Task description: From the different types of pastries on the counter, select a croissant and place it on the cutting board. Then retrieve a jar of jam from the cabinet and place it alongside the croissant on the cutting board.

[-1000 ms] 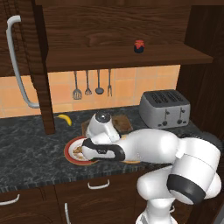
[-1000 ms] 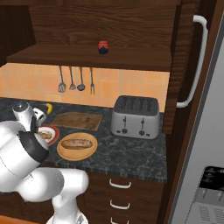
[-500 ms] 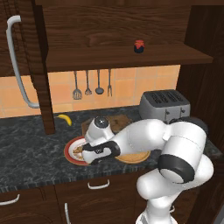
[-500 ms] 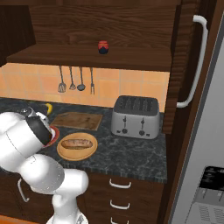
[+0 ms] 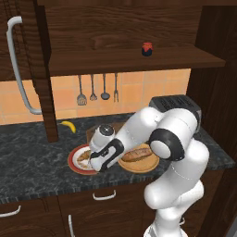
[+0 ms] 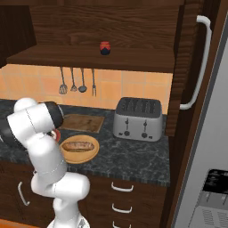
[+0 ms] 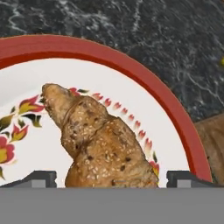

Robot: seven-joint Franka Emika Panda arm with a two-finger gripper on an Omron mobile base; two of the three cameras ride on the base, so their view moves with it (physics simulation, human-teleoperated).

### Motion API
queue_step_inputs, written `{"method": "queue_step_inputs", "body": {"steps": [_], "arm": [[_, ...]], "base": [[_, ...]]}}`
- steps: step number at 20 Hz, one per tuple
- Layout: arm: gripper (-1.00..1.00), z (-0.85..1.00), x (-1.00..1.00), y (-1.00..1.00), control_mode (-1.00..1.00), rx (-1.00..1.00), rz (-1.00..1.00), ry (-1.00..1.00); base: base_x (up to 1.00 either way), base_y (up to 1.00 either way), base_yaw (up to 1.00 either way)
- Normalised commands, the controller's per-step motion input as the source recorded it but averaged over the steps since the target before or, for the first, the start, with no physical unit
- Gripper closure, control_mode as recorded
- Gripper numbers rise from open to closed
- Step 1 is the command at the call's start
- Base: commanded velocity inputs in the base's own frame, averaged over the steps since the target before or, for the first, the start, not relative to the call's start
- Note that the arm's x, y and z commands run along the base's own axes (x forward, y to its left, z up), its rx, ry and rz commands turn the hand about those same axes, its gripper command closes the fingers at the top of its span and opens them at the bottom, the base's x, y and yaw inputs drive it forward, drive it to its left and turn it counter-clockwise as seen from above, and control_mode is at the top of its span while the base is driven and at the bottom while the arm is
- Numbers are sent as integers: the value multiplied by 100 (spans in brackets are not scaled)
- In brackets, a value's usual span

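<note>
The croissant (image 7: 100,148), golden-brown and flaky, lies on a red-rimmed flowered plate (image 7: 131,74) on the dark counter (image 7: 131,26). My gripper (image 7: 113,180) is open just over it, one fingertip on each side of the pastry and neither touching. From the left base view the gripper (image 5: 94,165) hangs low over the plate (image 5: 74,162), where the croissant (image 5: 84,156) shows. The cutting board (image 6: 82,122) lies behind the plates against the wall. The jar of jam (image 5: 147,48) stands on the open cabinet's shelf (image 5: 176,58).
A baguette-like loaf (image 5: 139,153) rests on a round wooden plate (image 6: 89,153) right of the red plate. A toaster (image 6: 136,118) stands further right, a banana (image 5: 68,126) at the back left. The cabinet door (image 5: 39,69) with its long grey handle stands open.
The hand has sunk lower over the red plate and its fingers now straddle the croissant. The arm's elbow has swung up and over the wooden plate.
</note>
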Motion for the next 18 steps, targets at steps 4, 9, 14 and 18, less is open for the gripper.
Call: {"method": "queue_step_inputs", "body": {"steps": [4, 9, 14, 18], "arm": [[-100, -55, 38, 25, -100, 0, 1, 0], [100, -16, -2, 24, -100, 0, -1, -5], [100, 95, -47, -23, -100, 6, -10, -6], [100, 90, -3, -57, -100, 16, -6, 9]], "base": [[0, 0, 0], [0, 0, 0], [0, 0, 0], [0, 0, 0]]}}
